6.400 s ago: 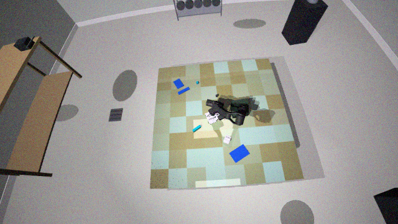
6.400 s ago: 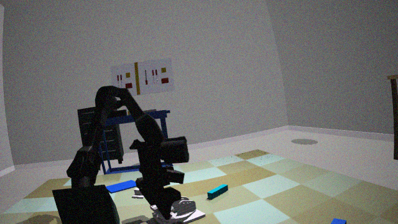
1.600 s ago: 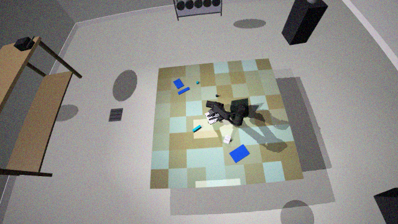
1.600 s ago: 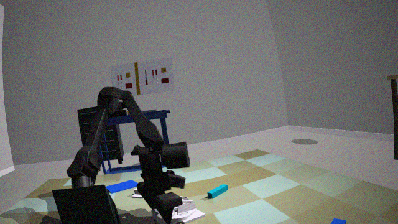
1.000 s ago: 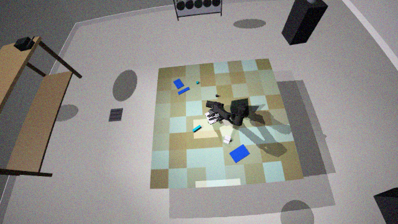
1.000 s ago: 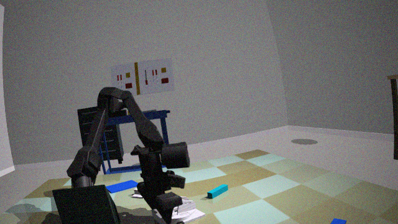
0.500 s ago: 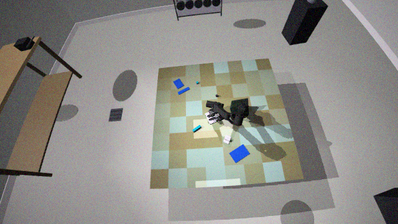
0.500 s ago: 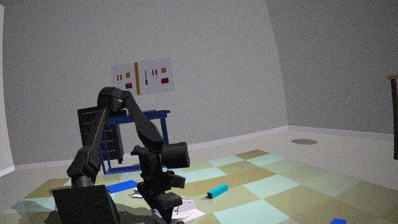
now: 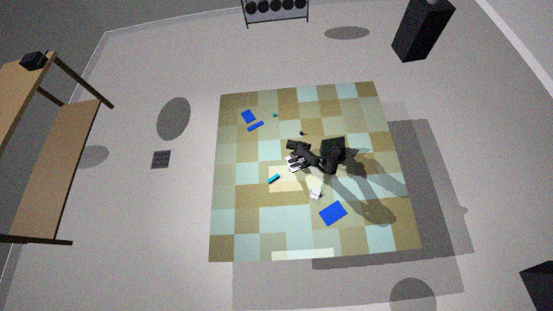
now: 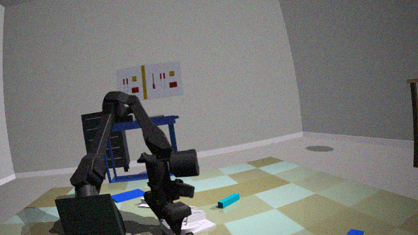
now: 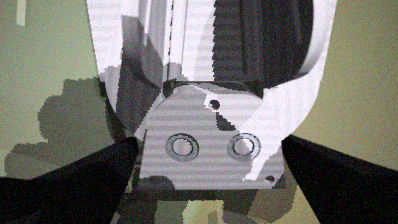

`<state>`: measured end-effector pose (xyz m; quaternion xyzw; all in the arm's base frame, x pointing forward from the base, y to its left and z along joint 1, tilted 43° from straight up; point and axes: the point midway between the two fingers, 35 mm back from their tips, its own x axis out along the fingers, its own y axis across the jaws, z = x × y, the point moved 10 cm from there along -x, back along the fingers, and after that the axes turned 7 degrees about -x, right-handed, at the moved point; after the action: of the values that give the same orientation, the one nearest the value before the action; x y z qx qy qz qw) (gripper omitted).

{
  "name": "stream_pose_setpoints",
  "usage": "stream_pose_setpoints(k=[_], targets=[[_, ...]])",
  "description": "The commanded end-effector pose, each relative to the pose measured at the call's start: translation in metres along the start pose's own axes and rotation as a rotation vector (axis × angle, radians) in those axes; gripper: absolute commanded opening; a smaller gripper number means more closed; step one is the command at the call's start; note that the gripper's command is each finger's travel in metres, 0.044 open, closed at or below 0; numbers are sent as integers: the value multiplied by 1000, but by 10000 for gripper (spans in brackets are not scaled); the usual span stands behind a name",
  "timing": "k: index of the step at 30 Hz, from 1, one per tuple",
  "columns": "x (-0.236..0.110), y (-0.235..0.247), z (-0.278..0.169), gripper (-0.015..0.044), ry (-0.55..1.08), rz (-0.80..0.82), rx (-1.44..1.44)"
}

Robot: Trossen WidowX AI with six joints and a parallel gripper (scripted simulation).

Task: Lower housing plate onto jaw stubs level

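The grey-white housing plate lies across the near ends of the two white jaws in the wrist view. Two round pin ends show in its ringed holes, and its outline looks even. The left jaw and right jaw run away from it. Whether the plate is fully down on the stubs cannot be told. My gripper is open, with one dark finger at each side of the plate and nothing gripped. In the exterior view my arm partly hides the white assembly.
A cyan bar lies near the assembly. A small white block and a large blue plate lie on the other side. A blue square, blue bar, small cyan piece and small black piece lie farther off.
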<state>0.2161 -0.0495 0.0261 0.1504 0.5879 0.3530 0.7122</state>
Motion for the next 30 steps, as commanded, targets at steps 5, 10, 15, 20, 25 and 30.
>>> stream_pose_setpoints(k=[5, 10, 15, 20, 25, 30], targets=[[-14, -2, 1, 440, 1, -4, 1], [-68, -2, 1, 440, 2, -6, 4], [-76, -1, 0, 440, 2, -4, 4], [-78, -1, -1, 440, -3, -7, 10], [-127, 8, -14, 440, 4, -6, 6], [-127, 8, -14, 440, 4, -6, 6]])
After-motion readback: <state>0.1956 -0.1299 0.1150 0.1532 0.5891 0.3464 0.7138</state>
